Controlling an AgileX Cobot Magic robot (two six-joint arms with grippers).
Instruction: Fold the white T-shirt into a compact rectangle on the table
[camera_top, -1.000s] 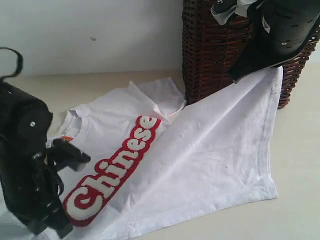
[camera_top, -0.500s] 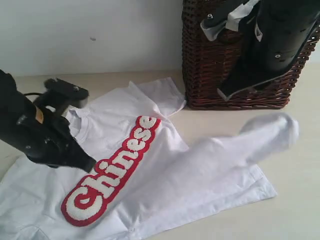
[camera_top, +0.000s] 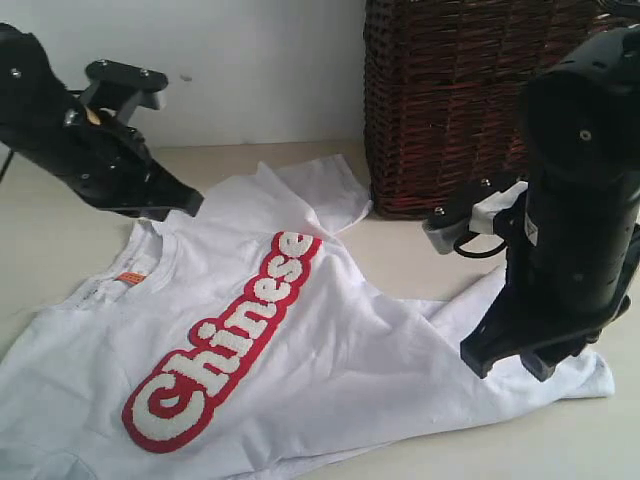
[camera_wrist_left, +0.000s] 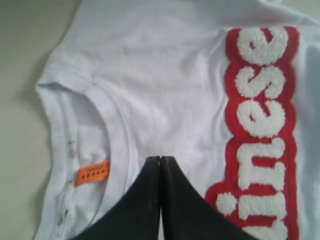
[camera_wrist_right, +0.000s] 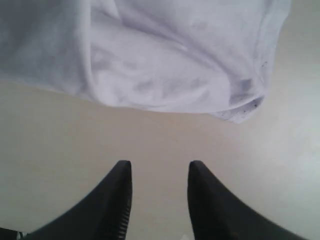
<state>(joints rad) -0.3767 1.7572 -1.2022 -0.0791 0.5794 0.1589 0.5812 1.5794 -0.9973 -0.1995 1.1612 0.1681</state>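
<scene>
While unfolded, white T-shirt (camera_top: 330, 340) on table (camera_top: 600, 440)

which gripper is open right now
The right gripper: its jaws stand apart over the table, beside the white T-shirt. The left gripper has its jaws pressed together.

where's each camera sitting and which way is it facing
Exterior: off the arms, low, facing across the table to the T-shirt, basket and wall; shows the left gripper and right gripper.
Left wrist: on the left arm, looking down at the T-shirt's tag and lettering; shows the left gripper, shut.
Right wrist: on the right arm, looking down at bare table and a bunched T-shirt edge; shows the right gripper, open.
Shared: exterior and left wrist both show tag and lettering.
</scene>
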